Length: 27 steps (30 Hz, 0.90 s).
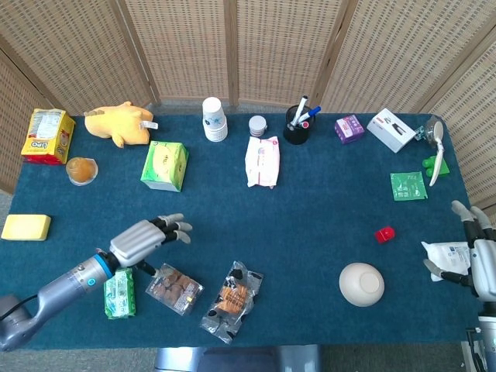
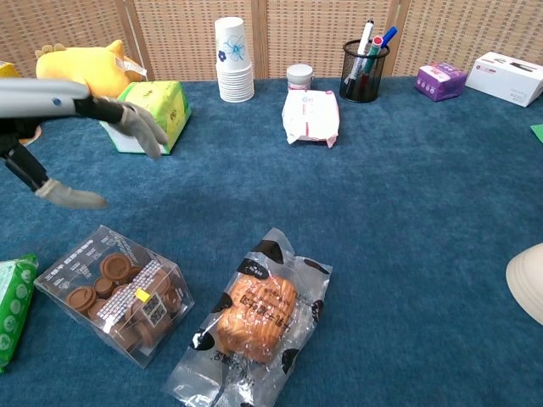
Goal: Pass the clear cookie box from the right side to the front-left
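The clear cookie box (image 1: 173, 288) (image 2: 116, 293), full of brown round cookies, lies flat on the blue table near the front-left edge. My left hand (image 1: 147, 236) (image 2: 81, 140) hovers above and behind it with fingers spread apart, holding nothing. My right hand (image 1: 474, 252) sits at the far right edge of the table, fingers apart, beside a white packet (image 1: 448, 258); it holds nothing.
A green packet (image 1: 119, 293) (image 2: 12, 307) lies left of the box and a bagged pastry (image 1: 231, 301) (image 2: 254, 317) right of it. A white bowl (image 1: 361, 284), a small red block (image 1: 384, 233), a green tissue box (image 1: 165, 165) and a pen cup (image 1: 296, 125) are further off.
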Motion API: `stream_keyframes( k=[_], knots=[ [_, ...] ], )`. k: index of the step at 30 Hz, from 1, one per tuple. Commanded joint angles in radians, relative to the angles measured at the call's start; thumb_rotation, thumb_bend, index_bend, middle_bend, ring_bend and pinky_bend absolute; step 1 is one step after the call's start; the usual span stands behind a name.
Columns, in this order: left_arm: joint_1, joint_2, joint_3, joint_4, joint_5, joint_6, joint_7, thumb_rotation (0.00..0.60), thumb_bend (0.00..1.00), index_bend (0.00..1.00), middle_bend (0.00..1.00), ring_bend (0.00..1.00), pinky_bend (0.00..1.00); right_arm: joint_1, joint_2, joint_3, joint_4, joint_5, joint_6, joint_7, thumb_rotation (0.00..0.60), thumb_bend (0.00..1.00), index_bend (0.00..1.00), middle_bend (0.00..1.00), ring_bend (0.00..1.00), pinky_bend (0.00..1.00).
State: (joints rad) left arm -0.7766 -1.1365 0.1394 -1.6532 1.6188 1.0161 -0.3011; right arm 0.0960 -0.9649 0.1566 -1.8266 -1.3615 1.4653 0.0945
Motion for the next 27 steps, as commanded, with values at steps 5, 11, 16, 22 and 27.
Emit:
stream_keyframes(
  k=[5, 11, 16, 22, 27],
  knots=[
    [0.235, 0.072, -0.009, -0.02, -0.154, 0.255, 0.197, 0.501, 0.3, 0.25, 0.16, 0.05, 0.1, 0.062, -0.072, 0.021, 0.085, 0.028, -0.054, -0.105, 0.6, 0.07, 0.07, 0.18, 0.05, 0.16],
    [0.4, 0.087, 0.007, -0.024, -0.192, 0.418, 0.209, 0.497, 0.3, 0.25, 0.16, 0.04, 0.08, 0.08, -0.106, 0.024, 0.115, 0.036, -0.065, -0.145, 0.6, 0.07, 0.1, 0.18, 0.05, 0.16],
    [0.523, 0.077, 0.03, -0.001, -0.209, 0.517, 0.207, 0.505, 0.3, 0.25, 0.16, 0.04, 0.08, 0.079, -0.128, 0.018, 0.115, 0.045, -0.07, -0.136, 0.6, 0.08, 0.11, 0.18, 0.05, 0.16],
    [0.68, 0.029, 0.027, 0.072, -0.229, 0.654, 0.181, 0.504, 0.3, 0.25, 0.16, 0.04, 0.07, 0.063, -0.152, 0.008, 0.121, 0.036, -0.017, -0.239, 0.6, 0.08, 0.12, 0.18, 0.05, 0.16],
    [0.748, -0.007, -0.003, 0.119, -0.191, 0.752, 0.182, 0.505, 0.3, 0.26, 0.16, 0.04, 0.06, 0.049, -0.155, -0.001, 0.105, 0.037, -0.004, -0.249, 0.6, 0.08, 0.16, 0.18, 0.05, 0.15]
  ],
)
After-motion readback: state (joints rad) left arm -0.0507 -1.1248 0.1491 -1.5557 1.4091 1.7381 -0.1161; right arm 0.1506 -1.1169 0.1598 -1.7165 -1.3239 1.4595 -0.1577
